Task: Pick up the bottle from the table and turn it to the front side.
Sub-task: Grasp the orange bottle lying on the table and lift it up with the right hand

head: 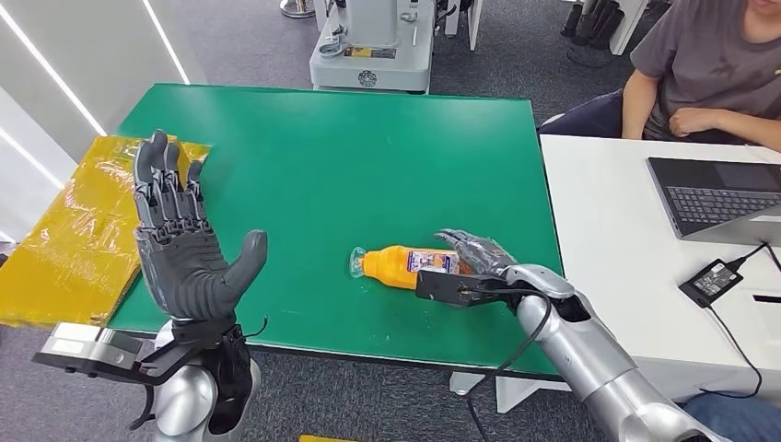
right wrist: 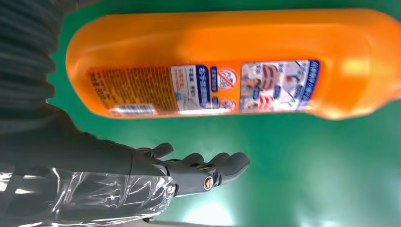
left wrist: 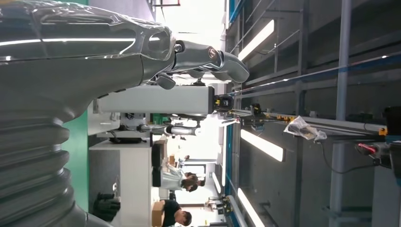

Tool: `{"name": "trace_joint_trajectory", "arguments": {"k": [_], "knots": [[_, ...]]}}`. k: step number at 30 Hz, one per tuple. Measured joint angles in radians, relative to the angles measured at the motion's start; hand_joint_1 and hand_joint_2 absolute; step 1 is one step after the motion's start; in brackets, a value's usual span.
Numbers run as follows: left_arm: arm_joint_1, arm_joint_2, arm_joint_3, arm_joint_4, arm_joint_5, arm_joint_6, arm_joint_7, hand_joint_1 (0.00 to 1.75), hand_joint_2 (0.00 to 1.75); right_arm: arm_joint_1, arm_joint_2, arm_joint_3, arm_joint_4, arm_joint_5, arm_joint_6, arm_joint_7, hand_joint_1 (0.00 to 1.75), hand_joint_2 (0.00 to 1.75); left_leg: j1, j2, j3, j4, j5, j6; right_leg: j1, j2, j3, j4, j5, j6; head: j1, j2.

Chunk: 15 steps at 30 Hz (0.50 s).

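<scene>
- Bottle (head: 405, 265): orange, lying on its side on the green table (head: 368, 157), near the front edge, cap end toward the robot's left. Printed label faces the right wrist camera (right wrist: 203, 87).
- Right robot hand (head: 474, 253): at the bottle's base end; fingers (right wrist: 222, 165) extended alongside the bottle, a strip of table between them. Not gripping; holds nothing.
- Left robot hand (head: 184, 239): raised above the table's left edge, palm open, fingers spread, empty.
- Yellow wrapped sheet (head: 74, 230) on the table's left side.
- Person (head: 709, 74) seated at the white table (head: 617, 239) with a laptop (head: 718, 198).
</scene>
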Motion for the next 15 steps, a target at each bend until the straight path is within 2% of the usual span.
{"name": "trace_joint_trajectory", "arguments": {"k": [15], "knots": [[-0.018,0.000,-0.015,0.019,0.015,-0.007,0.020,0.00,1.75,-0.029,-0.029,0.067,0.114,-0.003,0.017,0.077,0.00,1.75,0.000,0.000,0.000,0.001,0.000,0.000,0.000,0.000,0.000,0.000,0.000,0.001,0.000,0.000]]}}
